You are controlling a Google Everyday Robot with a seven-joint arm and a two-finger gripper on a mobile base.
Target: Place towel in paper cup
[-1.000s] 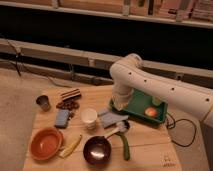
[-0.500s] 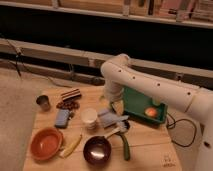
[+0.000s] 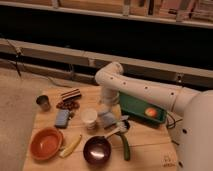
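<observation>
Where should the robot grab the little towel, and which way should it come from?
Probably from above, pinching the towel where it bunches up highest. It looks like a floppy cloth lying on the table just right of the paper cup, so a side grab has little to catch. The gripper hangs right over it.

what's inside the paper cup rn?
The paper cup shows only its pale inside, no cloth in it. The towel sits beside it, under the end effector, which hangs over it and covers part of it.
</observation>
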